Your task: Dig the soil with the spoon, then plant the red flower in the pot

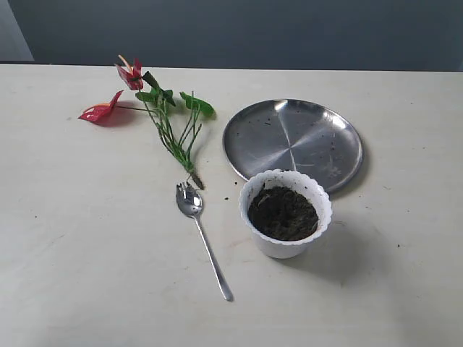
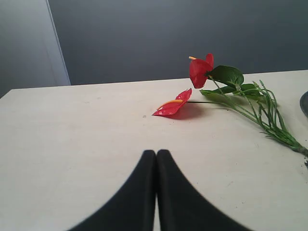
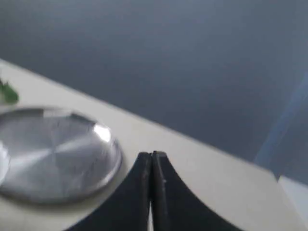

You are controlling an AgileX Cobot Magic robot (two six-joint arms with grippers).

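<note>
We see left pincer (image 2: 155, 154) fully closed, pointing fwd & level; right pincer (image 3: 151, 155) closed too, wrist rolled sideways, pic blurry.

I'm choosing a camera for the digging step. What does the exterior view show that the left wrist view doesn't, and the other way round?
Exterior view only: the spoon, the white pot with its soil, and the whole steel plate. Left wrist view only: the left gripper, jaws shut and empty. Both: the red flower lying on the table.
</note>
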